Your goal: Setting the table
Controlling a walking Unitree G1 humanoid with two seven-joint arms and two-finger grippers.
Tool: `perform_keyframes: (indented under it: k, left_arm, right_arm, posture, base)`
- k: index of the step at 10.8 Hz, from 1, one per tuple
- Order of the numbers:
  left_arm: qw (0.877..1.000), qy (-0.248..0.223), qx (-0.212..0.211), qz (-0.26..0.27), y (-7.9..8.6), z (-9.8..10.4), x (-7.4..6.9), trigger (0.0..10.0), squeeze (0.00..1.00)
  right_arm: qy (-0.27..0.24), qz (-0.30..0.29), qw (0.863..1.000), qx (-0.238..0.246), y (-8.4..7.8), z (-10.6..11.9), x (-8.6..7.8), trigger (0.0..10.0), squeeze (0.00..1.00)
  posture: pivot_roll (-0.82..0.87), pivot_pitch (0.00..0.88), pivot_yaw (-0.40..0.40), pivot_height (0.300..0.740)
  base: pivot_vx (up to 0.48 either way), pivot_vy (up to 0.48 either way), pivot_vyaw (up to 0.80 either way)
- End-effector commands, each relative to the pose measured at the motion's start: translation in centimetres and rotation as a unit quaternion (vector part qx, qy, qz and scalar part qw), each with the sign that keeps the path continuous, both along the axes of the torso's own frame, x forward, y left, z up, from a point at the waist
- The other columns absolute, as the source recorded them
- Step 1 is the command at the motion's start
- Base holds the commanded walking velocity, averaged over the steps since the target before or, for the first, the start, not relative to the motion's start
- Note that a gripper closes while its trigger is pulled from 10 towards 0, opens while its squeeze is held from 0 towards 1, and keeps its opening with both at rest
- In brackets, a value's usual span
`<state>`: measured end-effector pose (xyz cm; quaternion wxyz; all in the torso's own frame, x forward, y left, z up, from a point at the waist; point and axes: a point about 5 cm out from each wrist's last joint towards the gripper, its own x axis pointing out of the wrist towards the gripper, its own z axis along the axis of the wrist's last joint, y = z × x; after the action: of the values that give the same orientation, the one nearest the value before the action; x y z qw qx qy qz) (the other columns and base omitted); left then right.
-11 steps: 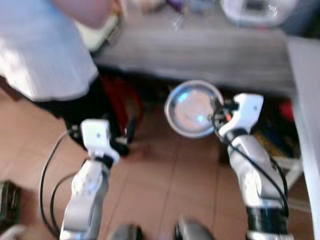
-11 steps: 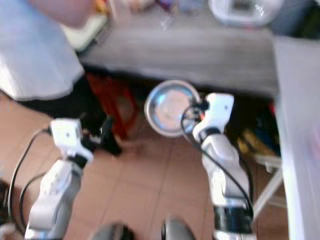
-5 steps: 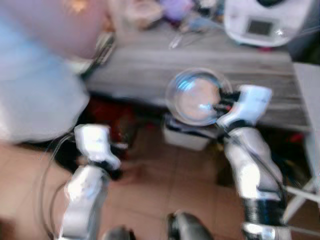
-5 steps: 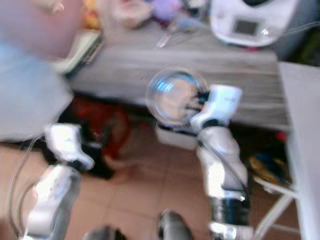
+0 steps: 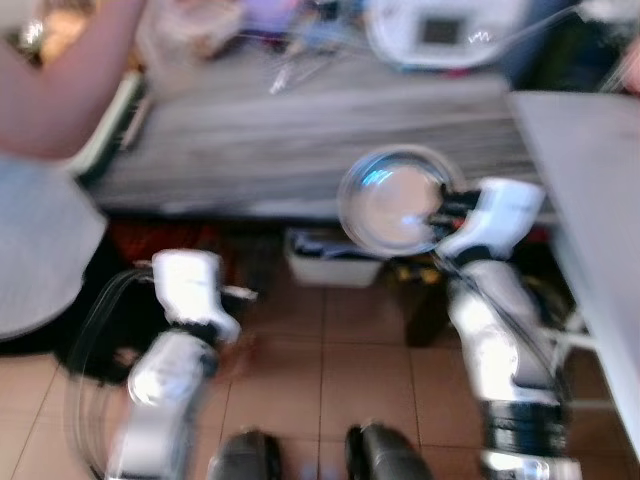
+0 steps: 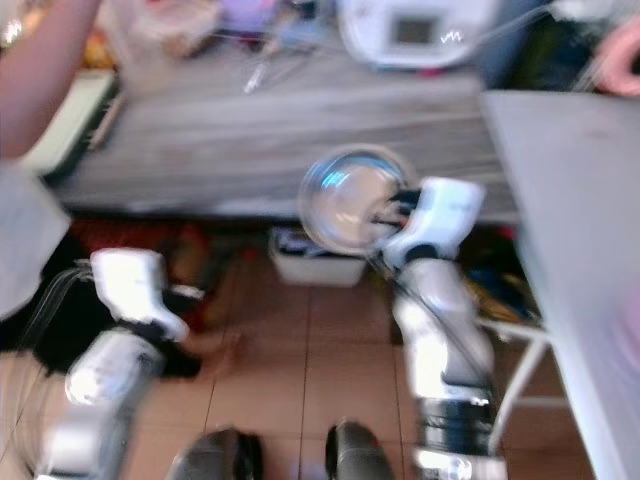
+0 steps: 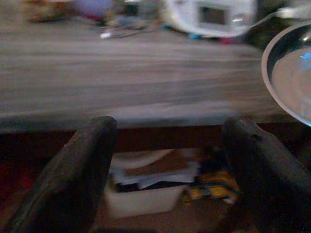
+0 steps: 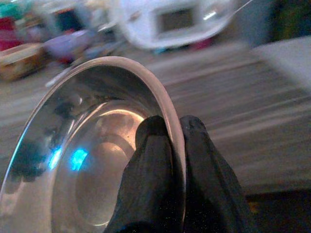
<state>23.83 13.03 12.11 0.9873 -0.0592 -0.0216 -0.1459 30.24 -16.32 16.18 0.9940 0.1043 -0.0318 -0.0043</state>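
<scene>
Brown floor tiles [image 5: 330, 370] lie under a long grey wooden desk [image 5: 300, 130], and a white kitchen machine [image 5: 440, 30] stands at its far side well to the right of a person's arm [image 5: 60, 100]. Up in the air by the desk's front edge, the right gripper [image 8: 169, 145] is squeezed tight on the rim of a shiny metal bowl [image 5: 392, 200], one finger inside and one outside. Lower down, the left gripper [image 7: 167, 160] holds nothing, its two black fingers [image 7: 77, 170] wide apart, facing the white box [image 5: 330, 262] under the desk.
</scene>
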Motion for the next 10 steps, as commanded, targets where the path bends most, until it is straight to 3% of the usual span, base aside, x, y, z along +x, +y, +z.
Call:
perform_keyframes:
  k: [1,7,10]
  left_arm:
    - [1.0,-0.004,0.006,0.005,0.48,0.21,-0.11,10.0,0.0]
    - [1.0,-0.013,0.008,0.005,0.54,0.85,0.02,10.0,0.0]
    - [1.0,-0.008,0.011,0.006,0.63,0.69,-0.33,10.0,0.0]
  right_arm:
    - [-0.015,0.005,1.0,0.001,0.56,0.55,0.07,10.0,0.0]
    - [-0.028,-0.02,0.999,0.013,-0.28,1.5,0.9,10.0,0.0]
    - [-0.009,-0.029,0.999,0.03,-0.37,0.8,0.92,10.0,0.0]
  posture:
    - [-0.04,0.124,0.007,0.74]
    - [-0.04,0.163,0.012,0.74]
    - [-0.03,0.168,0.008,0.74]
  base:
    - [0.0,0.0,0.0]
    - [0.231,0.0,0.0]
    - [0.349,0.0,0.0]
